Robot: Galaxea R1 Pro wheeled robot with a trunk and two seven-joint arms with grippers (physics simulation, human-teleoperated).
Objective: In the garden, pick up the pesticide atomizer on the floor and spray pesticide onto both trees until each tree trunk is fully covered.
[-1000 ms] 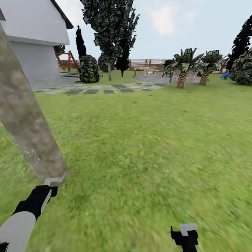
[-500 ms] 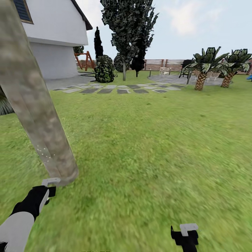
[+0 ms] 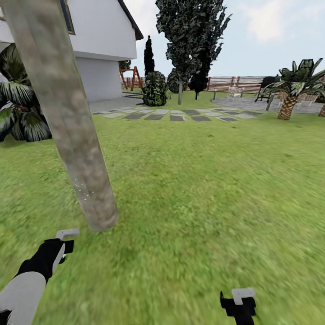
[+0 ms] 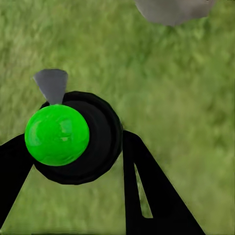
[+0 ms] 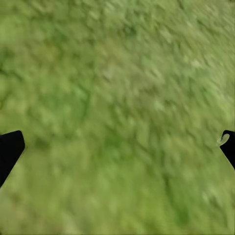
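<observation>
A thick tree trunk of blotchy beige and grey bark is seen in the head view at about ten o'clock from the frame's centre, leaning slightly and meeting the grass near the left gripper. A faint scatter of pale specks is seen on the bark low on the trunk. The left gripper is held low over the lawn, just short of the trunk's base, on a black wrist and white forearm.

In the left wrist view the sprayer is seen clamped between the black fingers: a round black body with a bright green ball on it and a small grey nozzle pointing away from the wrist. The grey foot of the trunk is caught at the far edge of that view, apart from the nozzle.

The right gripper is seen at about five o'clock in the head view, low over bare grass. In the right wrist view its black fingertips are set wide apart, nothing between them but lawn.

Farther off, at twelve o'clock, a row of grey paving stones is laid across the lawn before a dark-leaved tree and a slatted wooden fence. A white house stands at eleven o'clock, a palm at two o'clock, and spiky low plants at nine o'clock behind the trunk.
</observation>
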